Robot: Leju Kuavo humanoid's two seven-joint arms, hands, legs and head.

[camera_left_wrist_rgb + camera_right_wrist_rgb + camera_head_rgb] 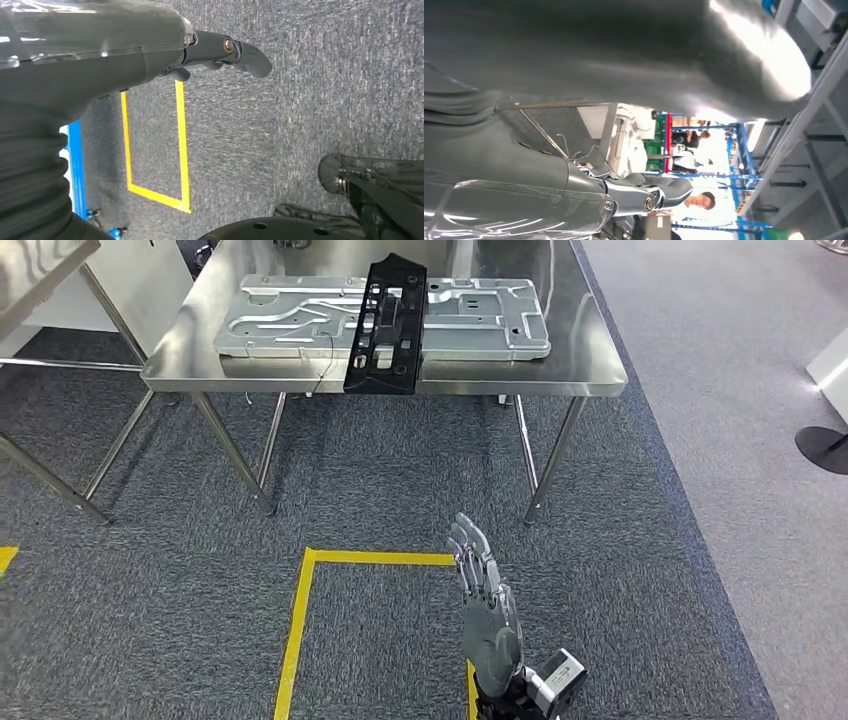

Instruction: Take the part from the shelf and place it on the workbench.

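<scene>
Field notes, left to right.

Far left: a second steel table [40, 270], just its corner and legs, standing apart from the main one.

Left hand [220, 52]: hangs low at the robot's side over grey carpet [300, 100] and yellow floor tape [181, 140]. Thumb and a few dark fingertips show, nothing seen in them; the hand is open.

Centre: steel workbench [590, 350], straight ahead. A large silver stamped panel [300, 320] lies flat on it. The black part [388, 325] rests across that panel, its near end overhanging the bench's front edge. Long axis runs front to back, pointing roughly toward the robot.

Right of centre: right hand [485, 605], raised in front of the body, fingers straight and close together, pointing toward the bench, holding nothing. It is well short of the bench; the part lies ahead of it and slightly left.

Judgement: the part looks already delivered. If any adjustment is wanted, the right hand is nearer.
</scene>
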